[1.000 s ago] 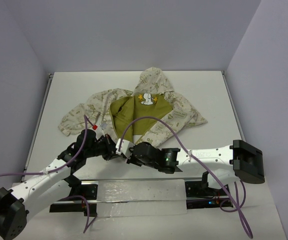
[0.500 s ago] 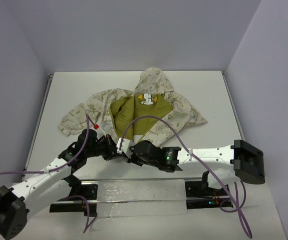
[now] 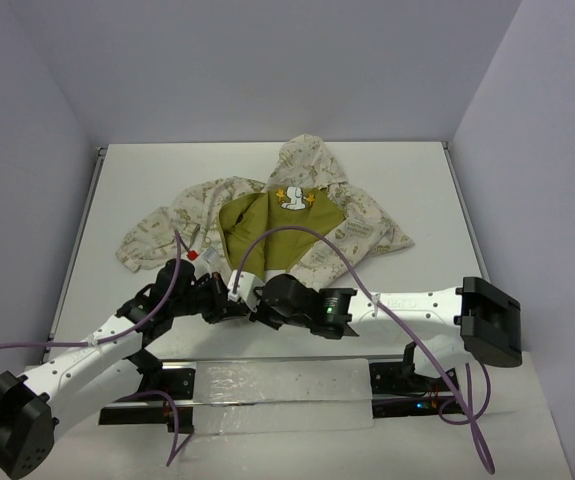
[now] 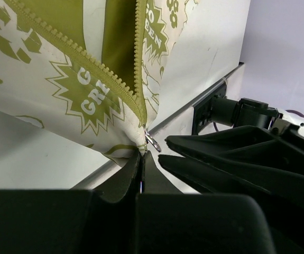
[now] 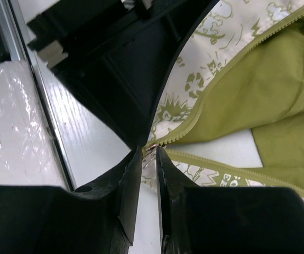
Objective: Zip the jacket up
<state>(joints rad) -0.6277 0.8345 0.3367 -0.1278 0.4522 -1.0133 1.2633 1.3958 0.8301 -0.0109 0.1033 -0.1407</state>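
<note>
**Top view:** 1 jacket (image 3: 297, 215) lies open, lining up, on 1 white table (image 3: 417, 170) enclosed by pale walls (image 3: 267, 70). The left gripper (image 3: 229, 303) and right gripper (image 3: 245, 298) meet at its near hem.

**Left wrist view:** the left gripper (image 4: 141, 156) is clamped on the hem beside 1 zipper pull (image 4: 153, 142).

**Right wrist view:** the right gripper (image 5: 149, 153) has its jaws narrowly apart at the zipper's base.

The jacket (image 3: 267, 225) lies on the middle of the surface (image 3: 417, 180), hood toward the far edge and hem toward the near edge, where the left gripper (image 3: 227, 301) and the right gripper (image 3: 248, 297) meet at the zipper base (image 4: 143, 119).
</note>
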